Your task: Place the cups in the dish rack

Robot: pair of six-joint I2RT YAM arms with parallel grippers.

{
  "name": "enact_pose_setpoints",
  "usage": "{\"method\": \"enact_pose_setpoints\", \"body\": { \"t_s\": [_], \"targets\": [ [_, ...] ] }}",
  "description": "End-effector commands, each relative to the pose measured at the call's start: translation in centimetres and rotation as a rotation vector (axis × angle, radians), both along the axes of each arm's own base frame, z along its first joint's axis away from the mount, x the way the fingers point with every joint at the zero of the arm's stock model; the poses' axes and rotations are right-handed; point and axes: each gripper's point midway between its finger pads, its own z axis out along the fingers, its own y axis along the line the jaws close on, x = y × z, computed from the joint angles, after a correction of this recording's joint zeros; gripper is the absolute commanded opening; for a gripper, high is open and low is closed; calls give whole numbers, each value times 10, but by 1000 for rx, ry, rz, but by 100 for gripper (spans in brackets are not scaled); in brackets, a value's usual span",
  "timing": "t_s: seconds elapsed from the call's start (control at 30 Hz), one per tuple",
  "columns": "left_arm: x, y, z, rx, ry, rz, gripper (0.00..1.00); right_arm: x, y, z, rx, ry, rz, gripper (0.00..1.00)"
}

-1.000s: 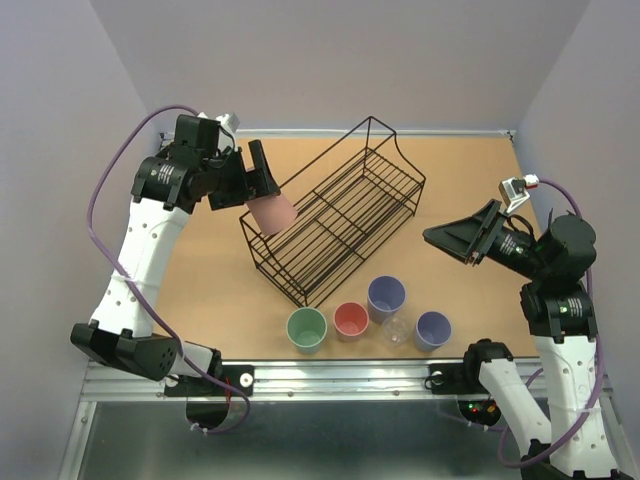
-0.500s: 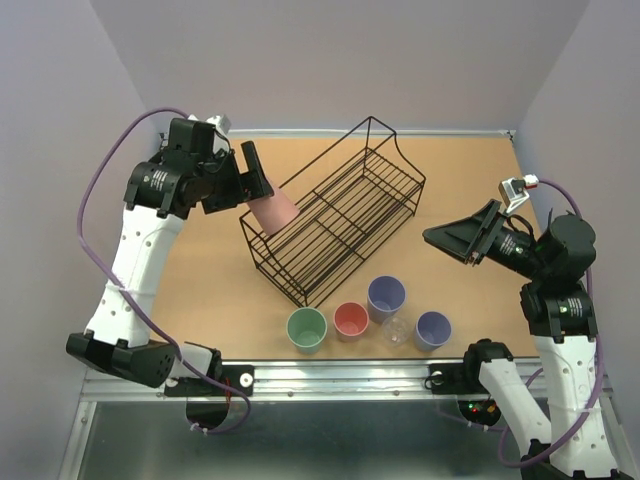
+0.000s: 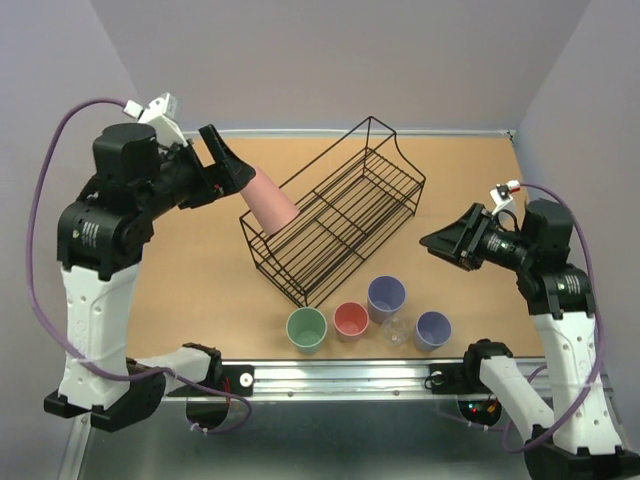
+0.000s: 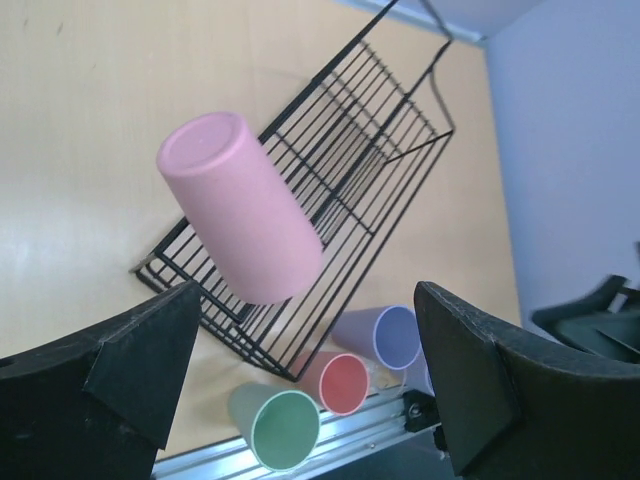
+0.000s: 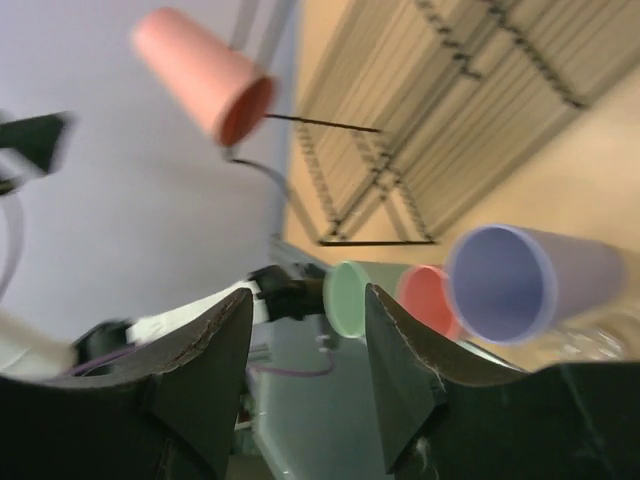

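**Item:** pink cup, large.
**Position:** tilted, mouth down and base up-left, at the near-left end of the rack and over its top rim (resting on the wire or in mid-air: cannot tell). Nothing grips it.

**Left tool**: jaws wide apart, just up-left of the cup's base, clamped on nothing.
**Right tool**: jaws partly apart and empty, in the air right of the rack and apart from it.

**On the surface**, upright in a row near the front edge:
- green cup
- small red cup
- lavender cup
- clear cup
- small lavender cup

**Step in hand (judged):** delivery of the first cup to the rack, with five left to load.

**Next move calls for:**
- Confirming that the pink cup lands inside the rack and does not hang on the rim.
- Lowering a tool to the row, where the cups stand close together, so the fingers must straddle one rim without knocking its neighbours.
- Particular care with the clear cup, which is tucked between the two lavender ones.
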Motion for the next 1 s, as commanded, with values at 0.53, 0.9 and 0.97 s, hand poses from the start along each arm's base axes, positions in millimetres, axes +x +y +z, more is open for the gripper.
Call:
{"method": "enact_pose_setpoints", "body": {
  "t_s": [0.53,0.9,0.97],
  "targets": [
    [4,-91,91,-270,-267,-238,99,-20,-32,-148,-483,449,52,61],
    [14,-117,90,-264,-269,-268,99,24,-3,-144,-557,329,35,62],
    [14,-117,84,-253,-258,-267,99,23,1,-150,-555,343,48,62]
  ]
}}
